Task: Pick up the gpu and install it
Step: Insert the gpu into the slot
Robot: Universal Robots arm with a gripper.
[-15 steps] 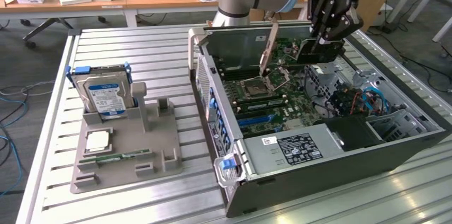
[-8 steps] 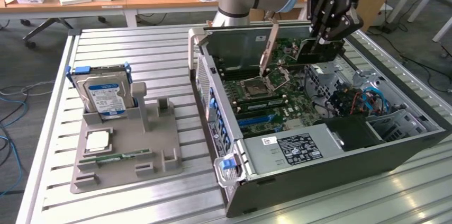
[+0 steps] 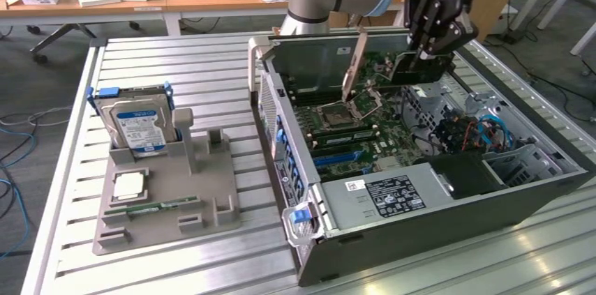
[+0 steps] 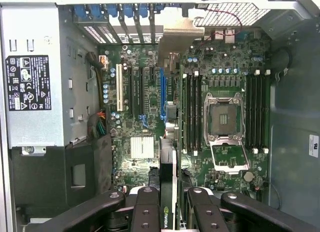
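Note:
My gripper (image 3: 423, 54) is shut on the gpu (image 3: 410, 70) and holds it on edge above the open computer case (image 3: 447, 232). The card's black cooler block sits between the fingers. Its long silver end bracket (image 3: 352, 65) slants down towards the motherboard (image 3: 359, 124). In the wrist view the gpu (image 4: 168, 157) shows edge-on, running from my gripper (image 4: 167, 194) over the expansion slots (image 4: 150, 94) towards the case's rear slot openings, bracket (image 4: 177, 34) at the far end. The card hangs apart from the board.
On the exterior view's left a grey fixture (image 3: 200, 201) holds a silver hard drive (image 3: 139, 124), a narrow memory stick (image 3: 153, 206) and a processor chip (image 3: 128, 185). Inside the case sit a power supply (image 3: 391, 194) and a drive cage with cables (image 3: 465, 127). Case walls surround the board.

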